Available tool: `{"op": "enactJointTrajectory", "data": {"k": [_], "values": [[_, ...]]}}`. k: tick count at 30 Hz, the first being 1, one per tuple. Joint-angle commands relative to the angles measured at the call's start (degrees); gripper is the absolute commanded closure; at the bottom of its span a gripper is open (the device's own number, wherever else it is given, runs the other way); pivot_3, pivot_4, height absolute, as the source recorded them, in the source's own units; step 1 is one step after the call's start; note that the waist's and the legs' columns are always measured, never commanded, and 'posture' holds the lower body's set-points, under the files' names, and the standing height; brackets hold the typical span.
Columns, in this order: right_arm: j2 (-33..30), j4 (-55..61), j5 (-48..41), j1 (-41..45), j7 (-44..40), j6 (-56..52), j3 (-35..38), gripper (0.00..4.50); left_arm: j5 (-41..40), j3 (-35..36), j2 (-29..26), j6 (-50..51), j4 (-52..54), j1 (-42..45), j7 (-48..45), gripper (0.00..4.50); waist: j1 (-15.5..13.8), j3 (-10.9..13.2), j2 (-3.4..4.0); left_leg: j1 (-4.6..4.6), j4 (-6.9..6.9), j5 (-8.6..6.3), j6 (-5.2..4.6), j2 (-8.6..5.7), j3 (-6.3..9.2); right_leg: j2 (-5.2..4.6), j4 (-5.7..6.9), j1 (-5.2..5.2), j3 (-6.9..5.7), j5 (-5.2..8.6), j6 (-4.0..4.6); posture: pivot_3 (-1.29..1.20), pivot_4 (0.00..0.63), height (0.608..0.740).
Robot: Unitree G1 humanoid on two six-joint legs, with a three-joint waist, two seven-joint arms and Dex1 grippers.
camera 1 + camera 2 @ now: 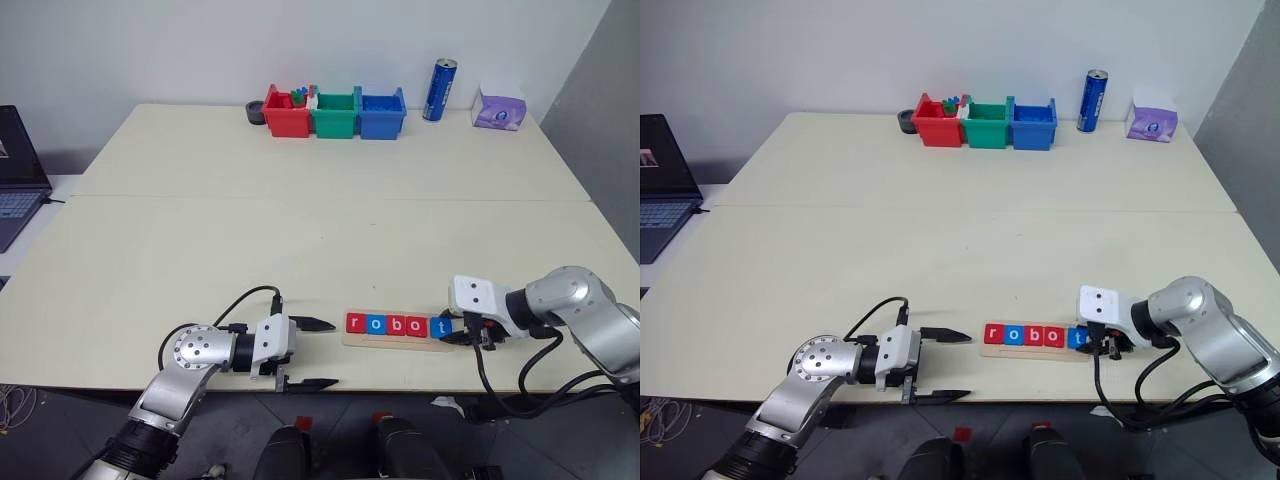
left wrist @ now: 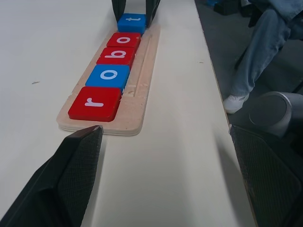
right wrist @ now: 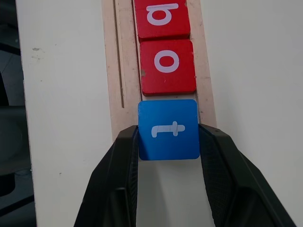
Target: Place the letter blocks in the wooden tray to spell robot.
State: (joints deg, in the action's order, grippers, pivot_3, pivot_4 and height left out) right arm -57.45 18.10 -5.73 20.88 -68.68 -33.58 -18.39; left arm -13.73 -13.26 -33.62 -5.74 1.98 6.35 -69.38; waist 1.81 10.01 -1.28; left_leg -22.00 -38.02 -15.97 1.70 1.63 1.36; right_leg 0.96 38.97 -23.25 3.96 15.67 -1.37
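Wooden tray at near table edge, between both arms. Letter blocks seated in row: r, o, b, o; t not yet seated.
R gripper pinching blue t block by its two sides, at tray's right end, just beside second o; side grip prob. to keep tile square while seating.
L gripper spread wide, empty, just left of tray, apart from it; parked clear.
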Motion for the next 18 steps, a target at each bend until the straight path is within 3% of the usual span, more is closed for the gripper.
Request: {"op": "enactJointTrajectory", "data": {"k": [1, 12, 18], "values": [[0.45, 0.41, 0.21, 1.38, -0.41, 0.14, 0.22, 3.05, -0.03, -0.46, 0.14, -1.08, 1.58, -0.34, 0.07, 0.0, 0.01, 0.0, 0.0, 0.0, 0.0, 0.0, 0.0, 0.0, 0.0, 0.0, 0.0, 0.0, 0.0, 0.0, 0.01, 0.0, 0.15, 0.74], [1.66, 0.51, -0.95, 2.51, 0.13, -1.44, 1.55, 3.05, -0.09, -0.37, 0.17, -0.91, 1.66, -0.59, 0.2, 0.0, 0.0, 0.0, 0.0, 0.0, 0.0, 0.0, 0.0, 0.0, 0.02, 0.0, 0.01, 0.0, -0.01, -0.01, 0.01, 0.0, 0.15, 0.74], [2.06, 0.57, -0.67, 2.24, 0.96, -1.71, 1.67, 1.03, -0.14, -0.39, 0.17, -0.93, 1.83, -0.62, 0.13, 0.0, 0.01, 0.0, 0.0, 0.0, 0.0, 0.0, 0.0, 0.0, 0.01, 0.0, 0.01, 0.0, -0.01, -0.01, 0.02, 0.0, 0.15, 0.74]]}}
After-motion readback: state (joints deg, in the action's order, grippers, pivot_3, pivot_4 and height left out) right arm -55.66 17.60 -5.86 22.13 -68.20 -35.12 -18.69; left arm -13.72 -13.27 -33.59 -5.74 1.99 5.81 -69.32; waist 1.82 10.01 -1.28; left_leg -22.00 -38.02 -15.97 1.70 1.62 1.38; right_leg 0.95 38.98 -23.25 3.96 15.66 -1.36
